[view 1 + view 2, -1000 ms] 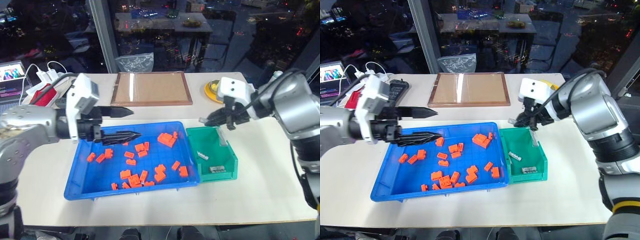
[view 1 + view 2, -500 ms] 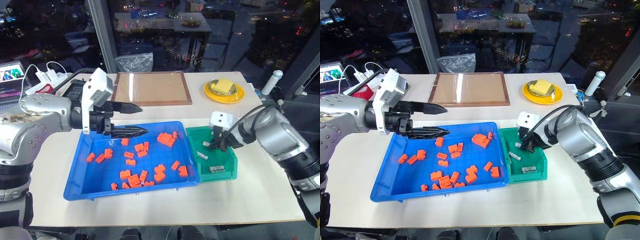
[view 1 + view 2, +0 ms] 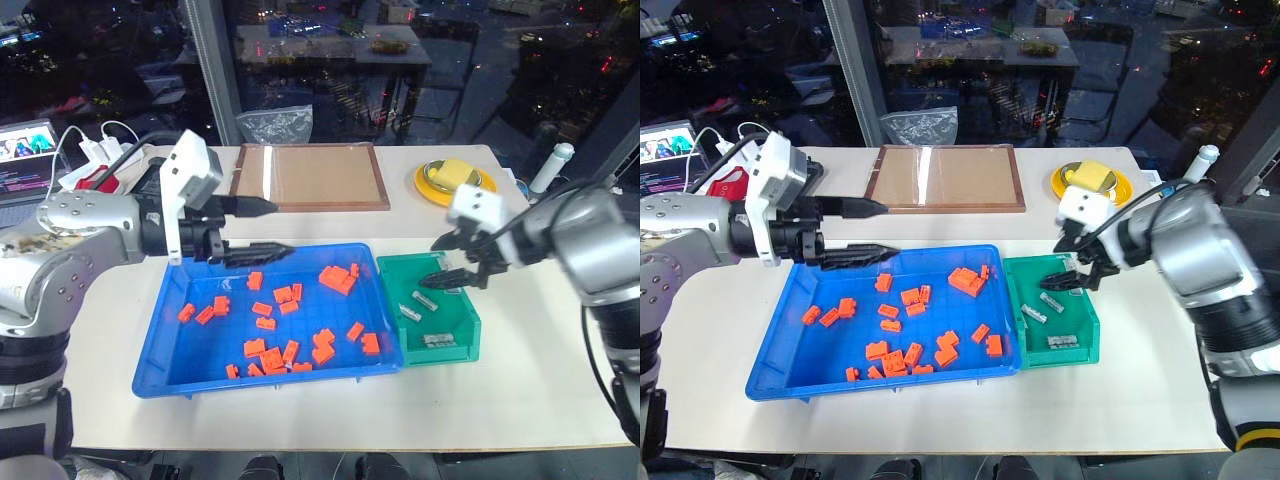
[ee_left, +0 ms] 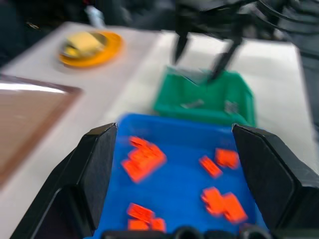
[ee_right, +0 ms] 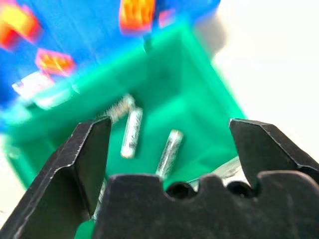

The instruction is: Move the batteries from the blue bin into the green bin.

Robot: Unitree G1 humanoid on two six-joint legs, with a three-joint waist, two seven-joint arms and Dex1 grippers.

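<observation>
The blue bin lies mid-table and holds several orange blocks. Right of it stands the green bin, with three batteries lying on its floor, also close up in the right wrist view. Just above the green bin's far end hovers my right gripper, open, with nothing between its fingers. Over the far left part of the blue bin my left gripper is held roughly level, open and empty. The left wrist view looks across the blue bin to the green bin and the right gripper.
A brown wooden-framed board lies behind the blue bin. A yellow dish with a yellow block sits at the back right, a white cylinder beyond it. A laptop, chargers and cables crowd the back left corner.
My right gripper dipped into the green bin, opened and came back up above it; one more battery now lies in the bin. The left gripper edged forward over the blue bin.
</observation>
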